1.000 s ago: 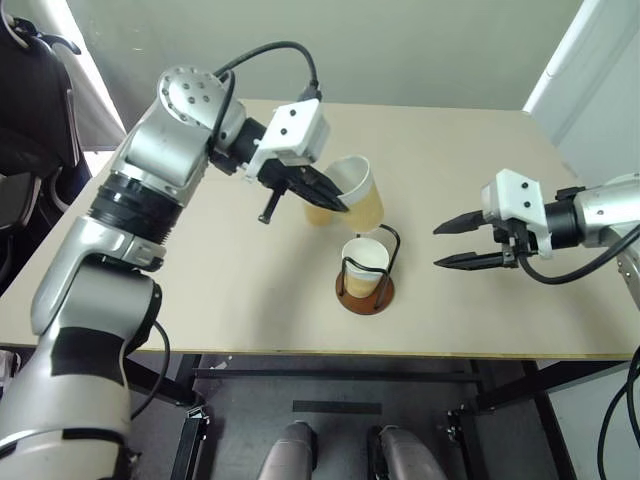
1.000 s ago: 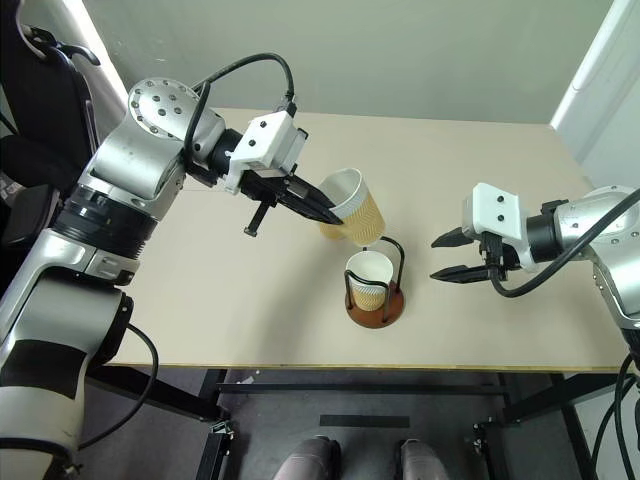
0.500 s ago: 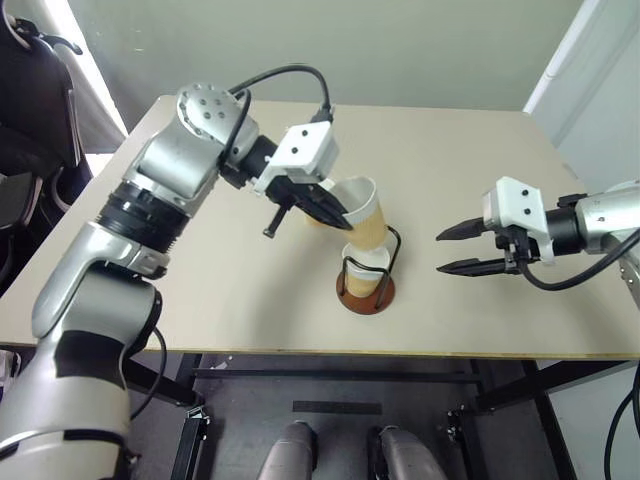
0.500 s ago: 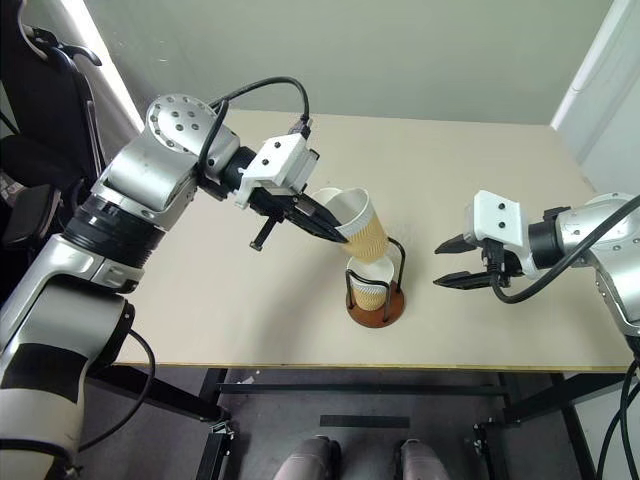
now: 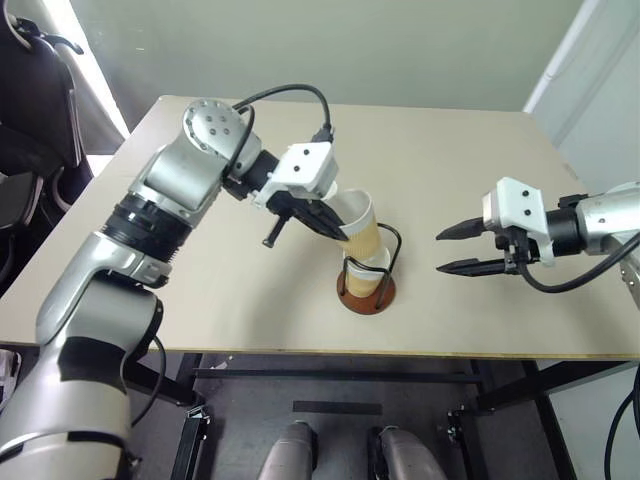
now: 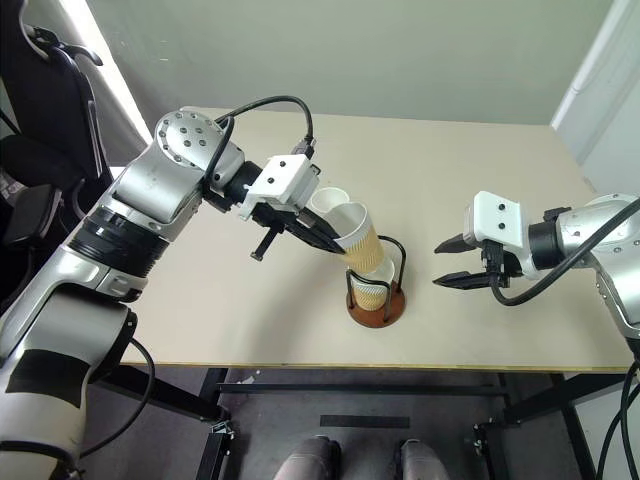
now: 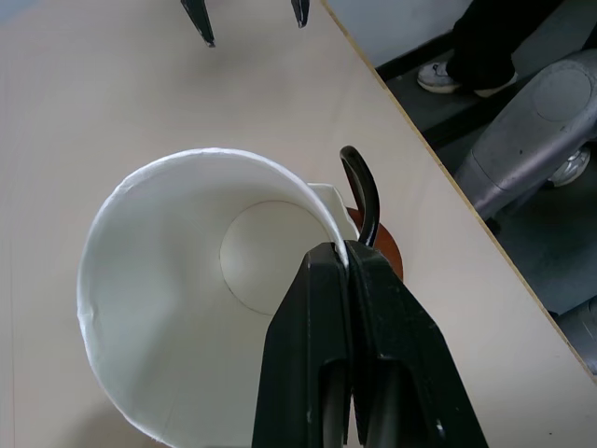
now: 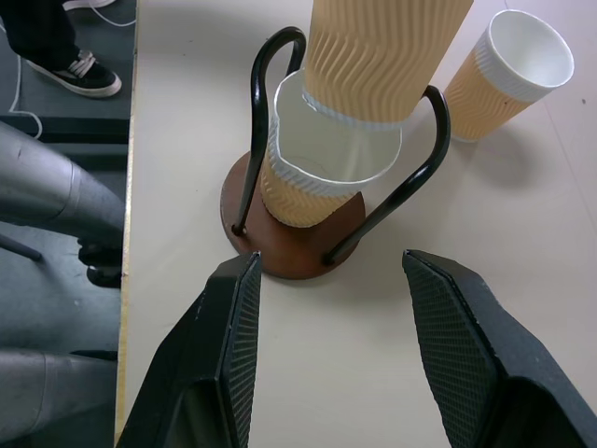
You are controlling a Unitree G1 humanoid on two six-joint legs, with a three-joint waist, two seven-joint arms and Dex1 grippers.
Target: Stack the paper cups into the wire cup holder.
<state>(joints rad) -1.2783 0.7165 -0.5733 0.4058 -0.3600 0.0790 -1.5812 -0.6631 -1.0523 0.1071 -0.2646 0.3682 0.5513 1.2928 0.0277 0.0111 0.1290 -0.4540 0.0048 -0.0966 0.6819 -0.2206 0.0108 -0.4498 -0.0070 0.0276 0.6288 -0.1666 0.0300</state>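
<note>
One cup (image 8: 308,187) already sits in the wire cup holder (image 8: 294,238) on the bench (image 5: 480,180); my left hand (image 6: 325,238), pinching the second cup's (image 6: 355,235) rim, is nesting it in, my right hand (image 5: 450,248) waits spread, and the third cup (image 8: 508,70) stands behind.

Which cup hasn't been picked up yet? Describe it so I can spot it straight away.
Start at the wire holder near the front edge of the table, where one cup sits inside and a second cup, pinched at its rim by the left hand, is going into it. The untouched cup stands on the table just behind them, upright, alone and held by nothing.
</note>
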